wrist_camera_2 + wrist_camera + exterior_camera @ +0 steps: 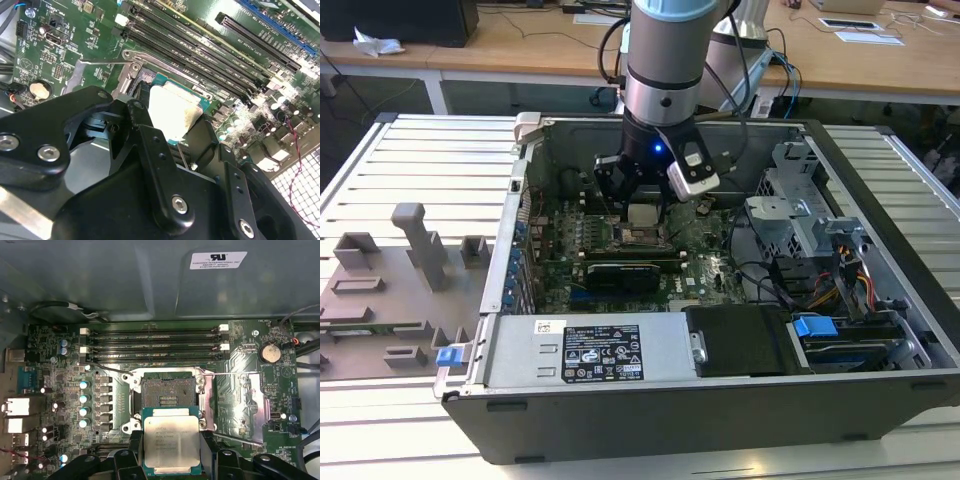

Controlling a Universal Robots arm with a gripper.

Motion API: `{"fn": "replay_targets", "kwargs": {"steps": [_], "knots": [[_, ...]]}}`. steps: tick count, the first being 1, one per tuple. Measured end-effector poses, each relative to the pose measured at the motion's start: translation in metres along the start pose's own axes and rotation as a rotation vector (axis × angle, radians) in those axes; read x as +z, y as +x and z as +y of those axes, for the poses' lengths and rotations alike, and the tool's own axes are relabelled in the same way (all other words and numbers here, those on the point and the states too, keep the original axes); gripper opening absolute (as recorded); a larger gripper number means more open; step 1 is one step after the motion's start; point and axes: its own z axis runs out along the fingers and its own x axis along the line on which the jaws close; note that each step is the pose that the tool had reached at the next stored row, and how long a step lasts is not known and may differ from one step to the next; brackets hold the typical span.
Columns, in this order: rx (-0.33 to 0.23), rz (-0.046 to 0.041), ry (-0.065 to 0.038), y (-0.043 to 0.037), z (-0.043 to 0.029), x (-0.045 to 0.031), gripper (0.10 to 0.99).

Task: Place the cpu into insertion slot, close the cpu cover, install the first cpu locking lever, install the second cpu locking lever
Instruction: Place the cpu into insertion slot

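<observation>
The open dark-grey metal computer case (620, 420) is lying on its side, so its green motherboard (710, 265) is facing up toward the silver-and-blue robot arm (665, 60) reaching down into it. The black two-fingered pincer (171, 447) is pinching the small square silvery-tan cpu (171, 435) by two opposite edges, holding it flat and top-up, apparently to line it up square with the uncovered square black insertion slot (167, 392) close by, where it is not yet sitting. The case is resting on a pale slatted metal surface (420, 150), with grey fixture blocks (420, 245) lying on the exterior view's left and long wooden desks (520, 45) standing behind.
</observation>
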Motion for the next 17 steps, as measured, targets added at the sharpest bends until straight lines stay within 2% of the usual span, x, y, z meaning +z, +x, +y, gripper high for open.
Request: {"fn": "replay_targets", "kwargs": {"steps": [2, 3, 5, 6, 10, 15, 17], "knots": [[0.0, -0.0001, 0.004, 0.0001, 0.0041, 0.0015, 0.541], [0.0, -0.0002, 0.009, 0.0001, 0.0077, 0.0025, 0.541], [0.0, -0.0011, 0.04, -0.0001, 0.0182, 0.0053, 0.541], [0.0, -0.0012, 0.049, 0.0, 0.0211, 0.006, 0.541], [-0.001, -0.0013, 0.052, -0.0002, 0.0251, 0.0099, 0.541], [0.002, -0.0013, 0.053, -0.0002, 0.0255, 0.0109, 0.541], [0.024, -0.0029, 0.052, -0.0002, 0.0255, 0.0109, 0.541]]}}
